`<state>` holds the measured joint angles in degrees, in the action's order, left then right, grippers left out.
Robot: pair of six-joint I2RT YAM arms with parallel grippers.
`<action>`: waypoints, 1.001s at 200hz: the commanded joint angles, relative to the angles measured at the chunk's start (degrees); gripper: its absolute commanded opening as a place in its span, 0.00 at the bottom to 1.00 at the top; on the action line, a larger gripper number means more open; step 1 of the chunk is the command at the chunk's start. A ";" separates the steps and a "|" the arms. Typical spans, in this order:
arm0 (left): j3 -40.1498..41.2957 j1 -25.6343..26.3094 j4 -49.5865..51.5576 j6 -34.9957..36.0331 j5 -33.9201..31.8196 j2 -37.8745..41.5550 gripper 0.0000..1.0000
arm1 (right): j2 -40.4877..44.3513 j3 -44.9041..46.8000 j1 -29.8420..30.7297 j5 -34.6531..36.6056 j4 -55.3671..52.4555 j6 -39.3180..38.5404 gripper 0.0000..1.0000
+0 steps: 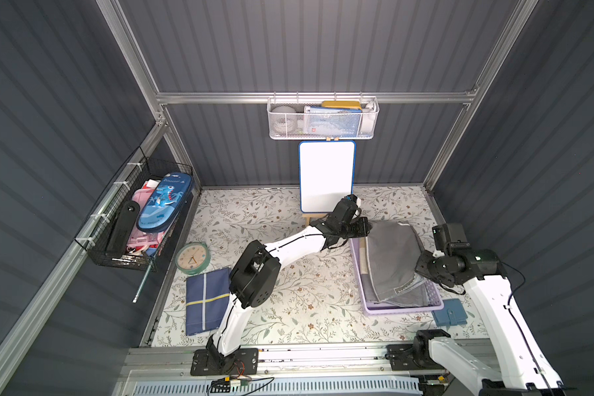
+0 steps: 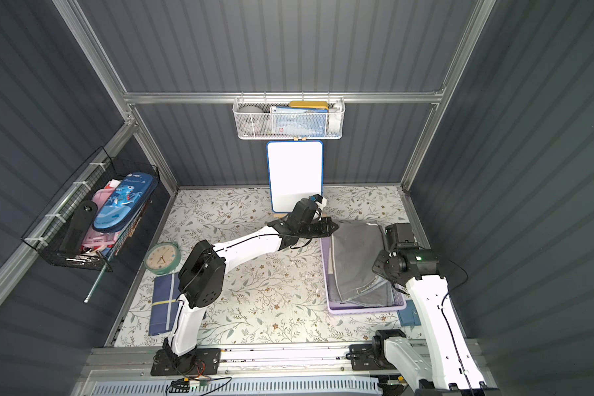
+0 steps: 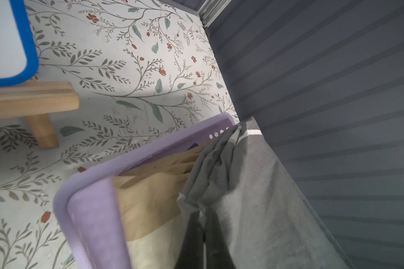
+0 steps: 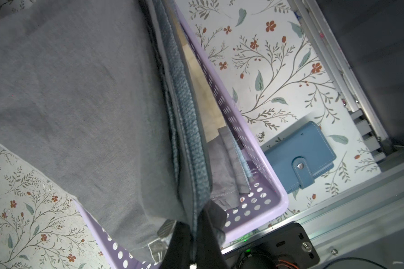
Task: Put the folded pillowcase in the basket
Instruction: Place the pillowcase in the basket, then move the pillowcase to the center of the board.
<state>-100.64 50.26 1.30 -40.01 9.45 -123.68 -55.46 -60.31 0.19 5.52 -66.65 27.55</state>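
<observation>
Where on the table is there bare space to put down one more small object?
Bare mat lies between the clock and the whiteboard, and in the front middle between the left arm and the lilac basket. Crowded: the right side, with basket, grey pillowcase and blue wallet.

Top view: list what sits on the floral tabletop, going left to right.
Round green clock → white board with blue frame on a wooden easel → shallow pale lilac plastic basket → blue snap-closure wallet.

basket (image 1: pixel 398 311) floor mostly hidden — pillowcase (image 1: pixel 391 257) drapes over it
</observation>
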 commanded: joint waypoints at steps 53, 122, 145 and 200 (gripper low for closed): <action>-0.23 -0.38 -0.83 0.64 -0.64 -5.33 0.00 | -0.95 2.60 -0.89 -1.49 0.74 -0.98 0.00; 0.02 -0.35 -1.19 0.28 -1.17 -4.47 0.49 | -1.68 1.39 -1.06 2.32 -0.80 0.09 0.56; -1.69 -0.43 -0.97 0.94 -2.86 -4.08 0.65 | -0.61 0.75 -1.06 3.53 -1.25 -0.15 0.64; 0.52 -0.42 1.06 0.72 -6.48 2.95 0.84 | 0.85 -1.40 -1.08 -0.95 1.55 -0.70 0.63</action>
<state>-100.75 49.93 1.17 -39.97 6.02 -127.52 -55.48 -59.81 -0.67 7.68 -66.32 27.27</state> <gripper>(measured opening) 0.834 0.642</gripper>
